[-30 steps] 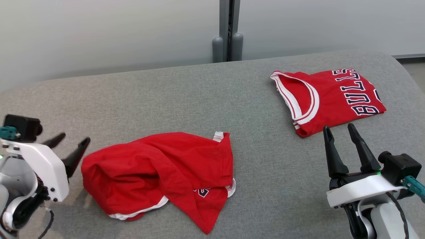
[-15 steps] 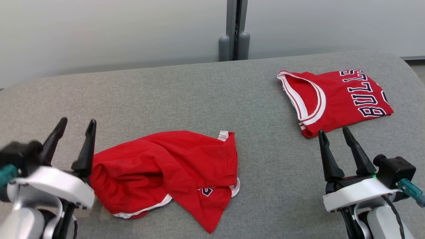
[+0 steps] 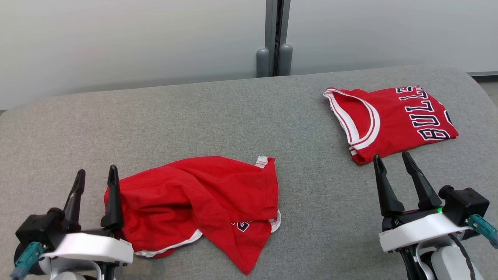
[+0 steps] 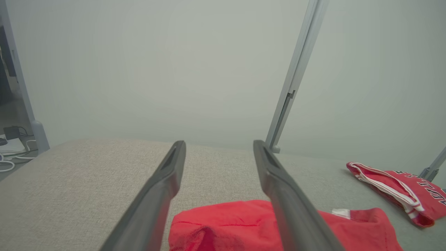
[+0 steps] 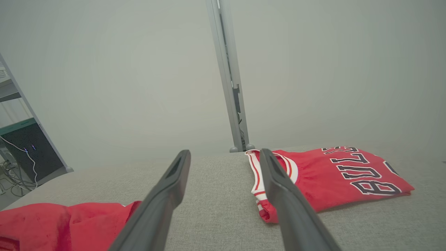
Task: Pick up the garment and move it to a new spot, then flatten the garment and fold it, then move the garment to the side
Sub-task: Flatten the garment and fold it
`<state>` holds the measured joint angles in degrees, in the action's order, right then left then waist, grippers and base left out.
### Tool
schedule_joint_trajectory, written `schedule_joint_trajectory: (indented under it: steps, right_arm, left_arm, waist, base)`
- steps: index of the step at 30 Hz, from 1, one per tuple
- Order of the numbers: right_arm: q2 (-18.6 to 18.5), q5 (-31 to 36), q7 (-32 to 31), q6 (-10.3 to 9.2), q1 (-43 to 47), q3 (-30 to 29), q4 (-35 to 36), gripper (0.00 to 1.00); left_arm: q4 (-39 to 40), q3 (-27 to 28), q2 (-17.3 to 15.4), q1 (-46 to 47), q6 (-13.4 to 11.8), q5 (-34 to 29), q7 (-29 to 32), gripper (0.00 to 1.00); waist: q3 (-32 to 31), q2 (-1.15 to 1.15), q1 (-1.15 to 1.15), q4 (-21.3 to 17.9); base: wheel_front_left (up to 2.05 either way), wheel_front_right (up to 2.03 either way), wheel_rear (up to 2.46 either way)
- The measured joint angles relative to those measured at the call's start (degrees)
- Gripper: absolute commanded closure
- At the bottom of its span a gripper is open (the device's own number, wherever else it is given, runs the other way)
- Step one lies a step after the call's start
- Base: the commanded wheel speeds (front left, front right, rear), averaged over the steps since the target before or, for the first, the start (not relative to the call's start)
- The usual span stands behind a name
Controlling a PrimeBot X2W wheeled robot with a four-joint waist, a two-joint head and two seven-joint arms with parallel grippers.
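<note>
The crumpled red garment lies in a loose heap on the near half of the grey cloth-covered table, left of the middle, with white trim showing along its near edge and at its far right corner. One pointed flap trails toward the robot.

The left pincer is at the heap's left end, fingers pointing away from the robot. In the head view its inner finger overlaps the garment's left edge; the outer finger is over bare table. From that arm's wrist view the red cloth lies low between the two fingers and runs under the inner one. I cannot tell whether that finger brushes the cloth. The jaws are spread wide and nothing is gripped between them.

The right pincer is well apart from the heap, over on the table's right side. Its jaws are also spread wide and empty, the tips just short of the near edge of a second piece: a folded jersey, red with a white-striped neckline and dark "BULLS" lettering, lying flat and squared near the far right corner. In the right wrist view the outer of the two fingers crosses in front of the jersey's collar end, though contact is not visible — the tips look raised above the cloth.

Behind the table, a grey post splits a pale wall.
</note>
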<state>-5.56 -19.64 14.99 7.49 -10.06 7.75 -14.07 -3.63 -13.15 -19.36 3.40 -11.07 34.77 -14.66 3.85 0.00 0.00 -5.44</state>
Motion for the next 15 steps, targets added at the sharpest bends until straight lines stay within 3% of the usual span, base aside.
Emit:
schedule_joint_trajectory:
  steps: [15]
  right_arm:
    - [-0.68, 0.7, 0.01, 0.0, 1.21, 2.33, 3.43, 0.0]
  left_arm:
    - [-1.57, 6.56, 6.57, -1.93, 6.04, -7.23, -0.42, 0.0]
  waist:
    - [-0.15, 0.0, 0.0, 1.13]
  base:
    - [0.0, 0.0, 0.0]
